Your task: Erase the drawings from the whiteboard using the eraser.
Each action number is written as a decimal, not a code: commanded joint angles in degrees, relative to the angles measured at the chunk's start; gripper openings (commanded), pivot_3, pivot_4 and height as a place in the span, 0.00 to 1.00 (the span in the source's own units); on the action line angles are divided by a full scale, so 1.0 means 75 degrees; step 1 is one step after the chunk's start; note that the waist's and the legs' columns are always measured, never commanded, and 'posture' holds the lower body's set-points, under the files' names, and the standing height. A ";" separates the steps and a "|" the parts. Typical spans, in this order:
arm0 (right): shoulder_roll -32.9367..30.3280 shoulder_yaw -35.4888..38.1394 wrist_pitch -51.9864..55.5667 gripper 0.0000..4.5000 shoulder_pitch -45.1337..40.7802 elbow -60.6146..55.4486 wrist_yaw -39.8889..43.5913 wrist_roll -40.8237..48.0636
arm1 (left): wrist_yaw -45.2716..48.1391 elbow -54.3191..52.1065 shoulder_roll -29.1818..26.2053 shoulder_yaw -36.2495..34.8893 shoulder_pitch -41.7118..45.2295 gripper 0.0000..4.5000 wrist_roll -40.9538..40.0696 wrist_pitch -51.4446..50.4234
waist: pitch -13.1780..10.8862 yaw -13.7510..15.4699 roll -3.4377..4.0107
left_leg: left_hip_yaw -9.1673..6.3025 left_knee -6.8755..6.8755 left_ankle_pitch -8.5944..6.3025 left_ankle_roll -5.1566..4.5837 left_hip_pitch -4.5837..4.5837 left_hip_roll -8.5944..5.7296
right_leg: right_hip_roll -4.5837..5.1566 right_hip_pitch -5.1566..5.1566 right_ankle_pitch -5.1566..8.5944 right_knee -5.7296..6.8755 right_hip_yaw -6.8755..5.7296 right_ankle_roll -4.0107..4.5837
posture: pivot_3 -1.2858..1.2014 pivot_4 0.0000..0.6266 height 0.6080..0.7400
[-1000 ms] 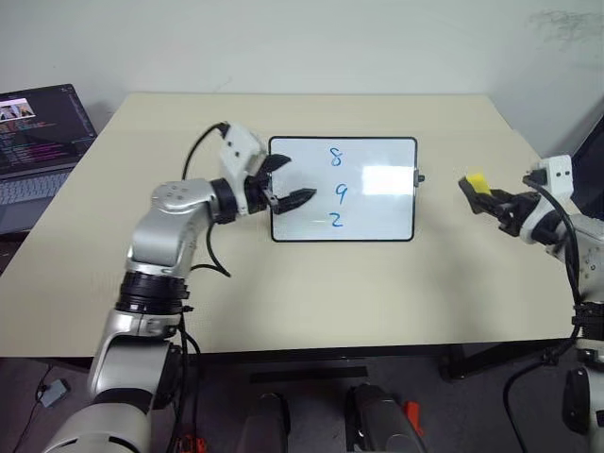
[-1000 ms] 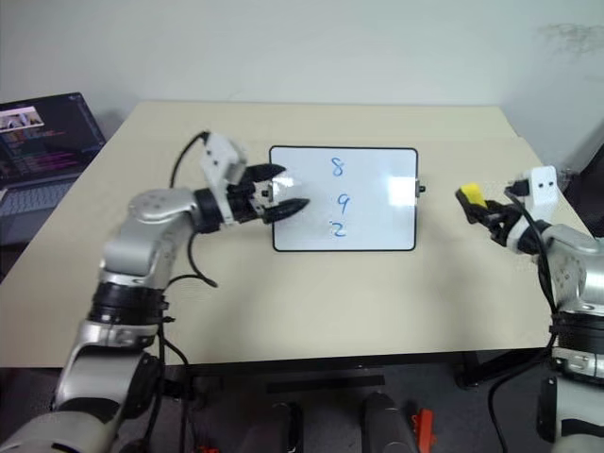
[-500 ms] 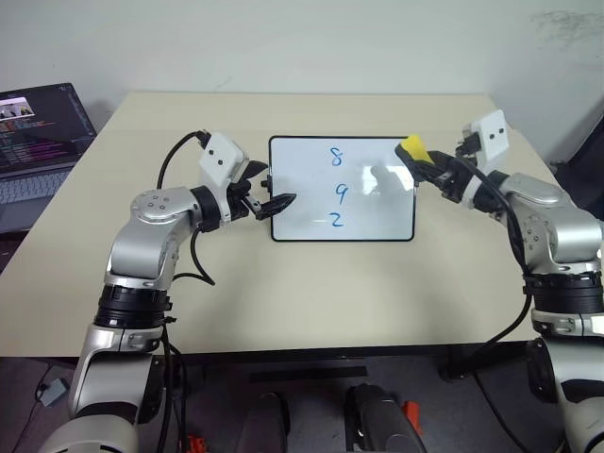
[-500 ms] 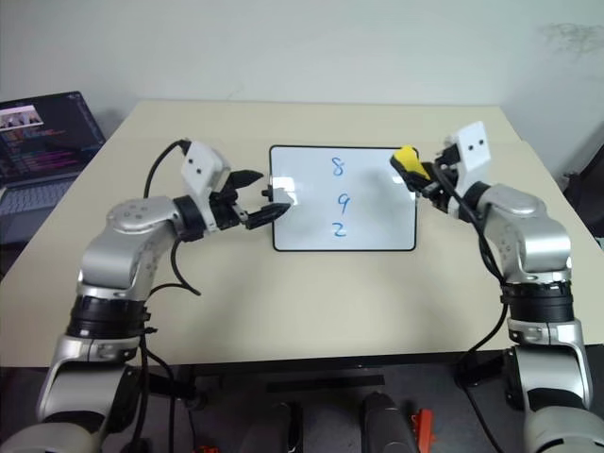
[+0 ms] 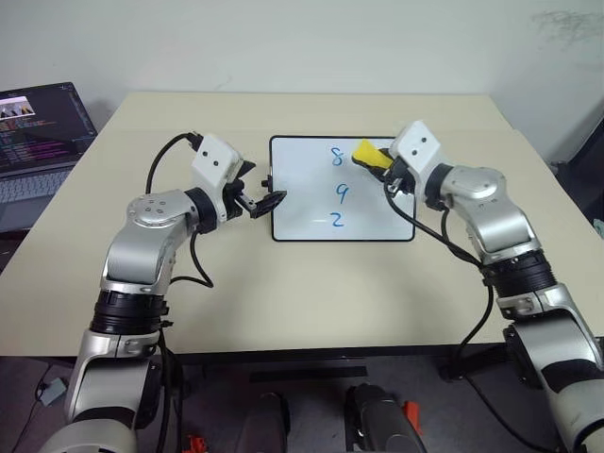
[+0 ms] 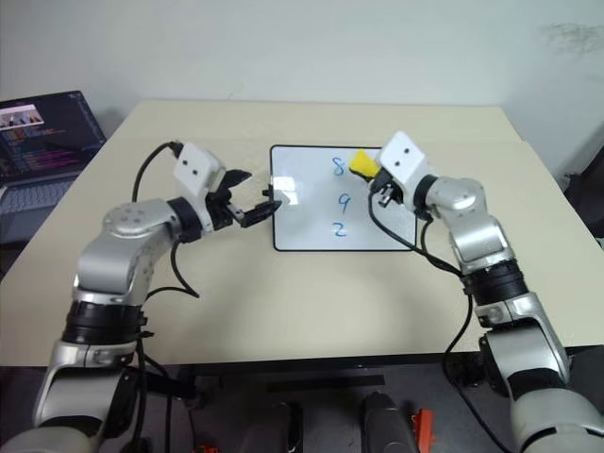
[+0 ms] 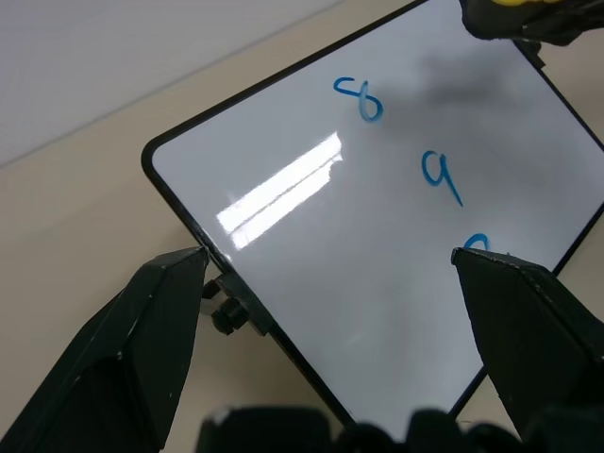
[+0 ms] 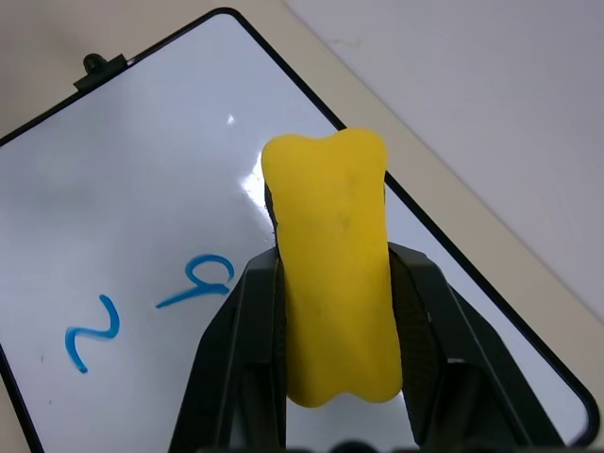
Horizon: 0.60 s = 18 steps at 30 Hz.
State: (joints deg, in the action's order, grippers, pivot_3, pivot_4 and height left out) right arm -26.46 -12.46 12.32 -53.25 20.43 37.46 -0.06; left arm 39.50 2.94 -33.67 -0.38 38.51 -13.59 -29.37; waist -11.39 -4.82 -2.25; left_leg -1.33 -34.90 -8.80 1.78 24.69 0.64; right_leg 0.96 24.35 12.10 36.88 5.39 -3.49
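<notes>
The whiteboard [image 5: 382,212] lies flat in the middle of the table, with the drawings on it in blue: an "8" [image 5: 336,157], a "9" [image 5: 341,193] and a "2" [image 5: 336,219]. My right gripper [image 5: 379,165] is shut on the yellow eraser [image 5: 366,153], which sits over the board's far part just right of the "8". I cannot tell whether the eraser [image 8: 335,274] touches the board. My left gripper [image 5: 260,192] is open, its fingers either side of the board's left edge [image 7: 189,212] and holding nothing.
An open laptop [image 5: 38,142] stands at the far left, beside the beige table [image 5: 311,293]. A wall runs behind the table's far edge. Bare tabletop surrounds the board on all sides.
My right gripper carried the eraser left from the table's right side to over the board by the "8", rolling its wrist. My left gripper drew back from over the board to its left edge.
</notes>
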 commanded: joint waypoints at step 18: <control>0.1237 -0.0370 -0.1770 0.25 -0.2375 0.3922 -0.0612 -0.1518 | 0.0082 -0.0276 0.0153 0.0077 0.0001 1.00 0.0039 0.0083 | -0.0001 -0.0024 0.0001 | -0.0003 0.0004 0.0000 0.0000 -0.0001 0.0001 | 0.0000 0.0002 -0.0001 0.0004 -0.0005 0.0000 | 0.52 0.24 1.00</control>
State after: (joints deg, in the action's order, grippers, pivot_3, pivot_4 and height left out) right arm -17.08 -14.93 1.24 -69.01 48.08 33.90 -10.01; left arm 39.95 2.82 -32.43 0.07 37.74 -13.40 -29.45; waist -11.39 -4.99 -2.24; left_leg -1.35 -34.87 -8.80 1.78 24.68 0.65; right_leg 0.96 24.37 12.09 36.91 5.35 -3.49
